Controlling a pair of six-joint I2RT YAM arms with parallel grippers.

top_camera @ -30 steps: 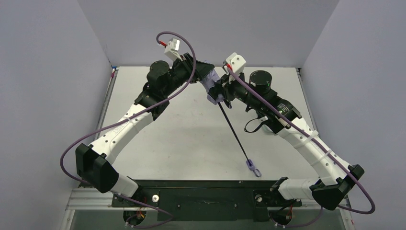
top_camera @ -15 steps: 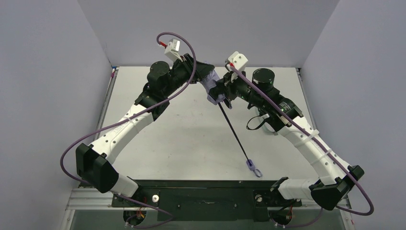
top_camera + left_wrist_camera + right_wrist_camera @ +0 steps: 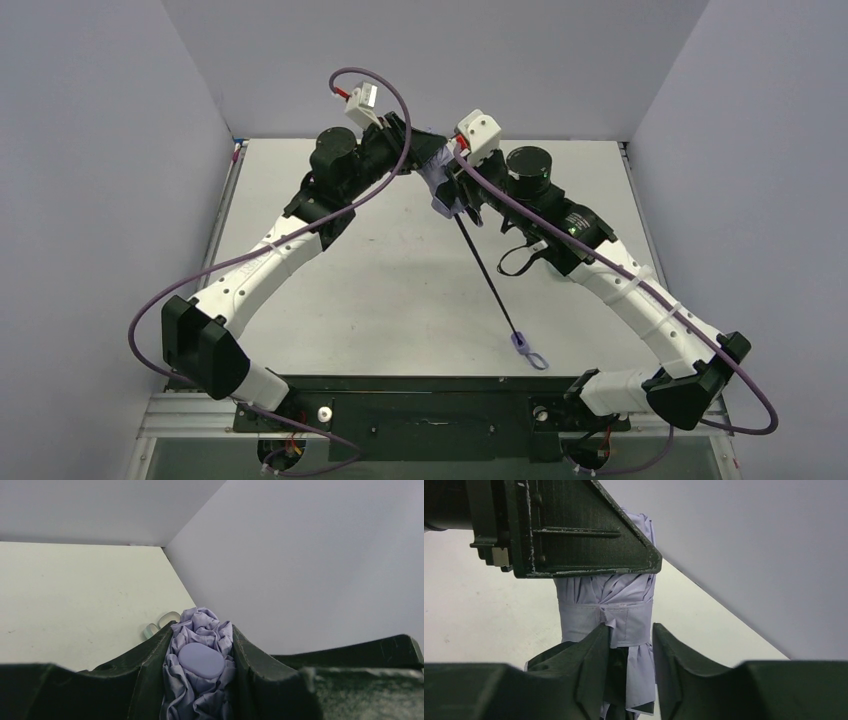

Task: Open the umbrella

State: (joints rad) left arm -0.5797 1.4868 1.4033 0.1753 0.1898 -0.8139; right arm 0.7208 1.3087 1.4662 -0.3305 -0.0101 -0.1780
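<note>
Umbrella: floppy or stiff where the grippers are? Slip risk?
Fabric of the umbrella looks soft: it bunches in wrinkles inside the left gripper, so it probably squashes. Smooth cloth at the right gripper may slide. The thin shaft looks rigid, likely light.

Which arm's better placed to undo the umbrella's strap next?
Right, likely: the right hand sits at the strap around the umbrella, while the left hand is clamped on the canopy tip, steadying it.

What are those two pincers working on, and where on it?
Only the left one holds the umbrella by its folded fabric, at the capped tip; the right pincer is open at the strap.
</note>
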